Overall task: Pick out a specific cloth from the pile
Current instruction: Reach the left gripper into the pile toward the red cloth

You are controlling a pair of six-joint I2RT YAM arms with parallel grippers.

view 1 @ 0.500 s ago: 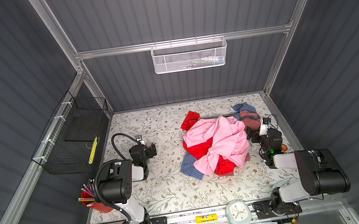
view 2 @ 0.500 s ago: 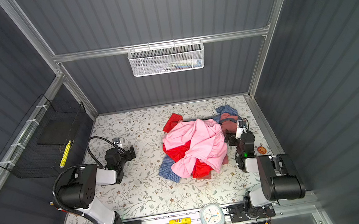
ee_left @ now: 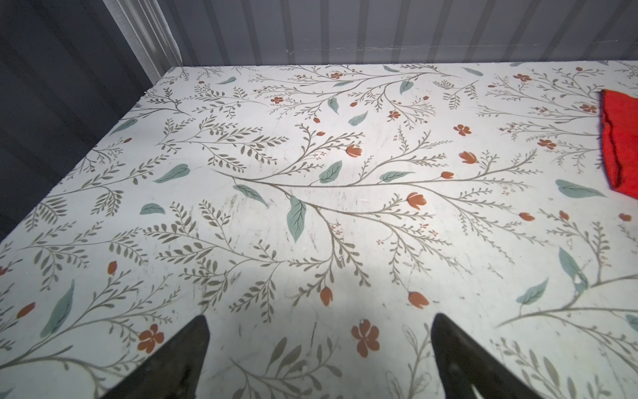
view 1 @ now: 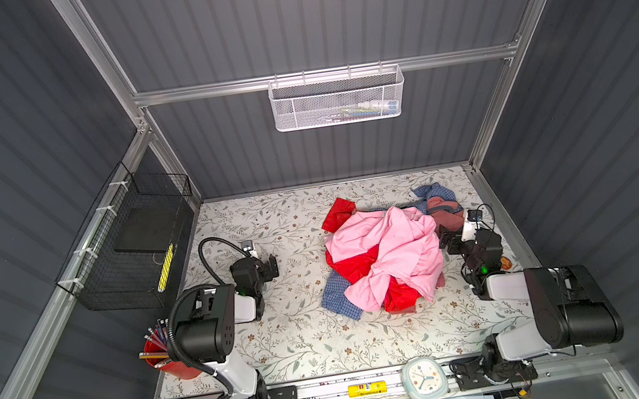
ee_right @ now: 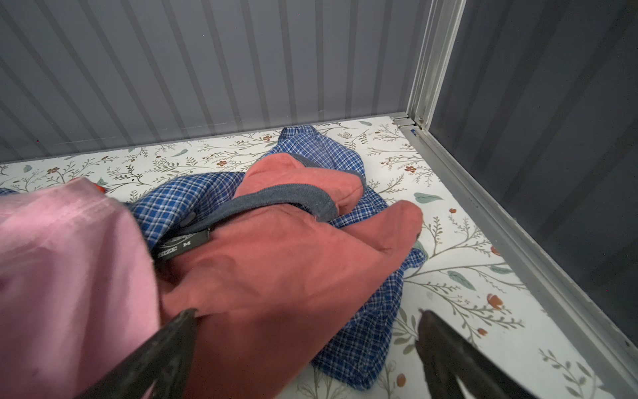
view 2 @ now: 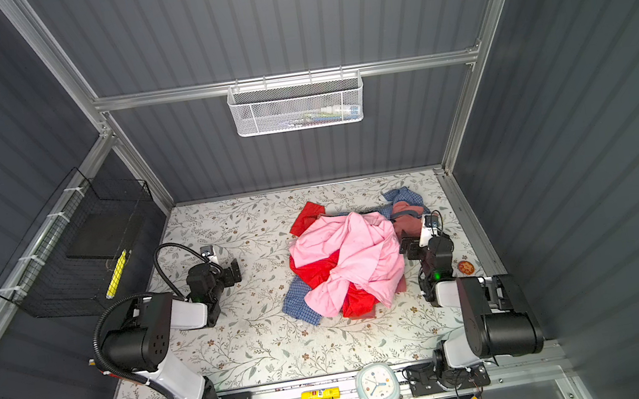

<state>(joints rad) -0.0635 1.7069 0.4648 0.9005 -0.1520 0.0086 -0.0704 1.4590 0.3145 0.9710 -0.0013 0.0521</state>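
Hardly anything has shifted since a moment ago: both arms sit where they were, and the pile (view 1: 391,266) lies as it did on the floral-printed surface (view 1: 298,337). I count two arms and one pile, with at least four fabrics in it. One pale pink garment (view 1: 398,236), soft and crumpled, is draped over the top. One bright red cloth (view 1: 353,265), thin with a slight sheen, shows from under the pink in three patches: at the far corner, in the middle and at the near edge. Blue checked fabric (view 1: 337,301) peeks out in two places, near and far, and I cannot tell whether it is one piece. One dusty-rose cloth (ee_right: 276,262) is matte, with grey ribbed trim and a black size label. The left arm (view 1: 244,277) stands well apart from the pile, its two dark left fingers (ee_left: 186,345) spread wide over bare surface with nothing between them. The right arm (view 1: 479,246) is at the pile's right edge. Its right fingers (ee_right: 165,345) are also spread wide, one over the dusty-rose cloth and the other above bare surface, pinching nothing.
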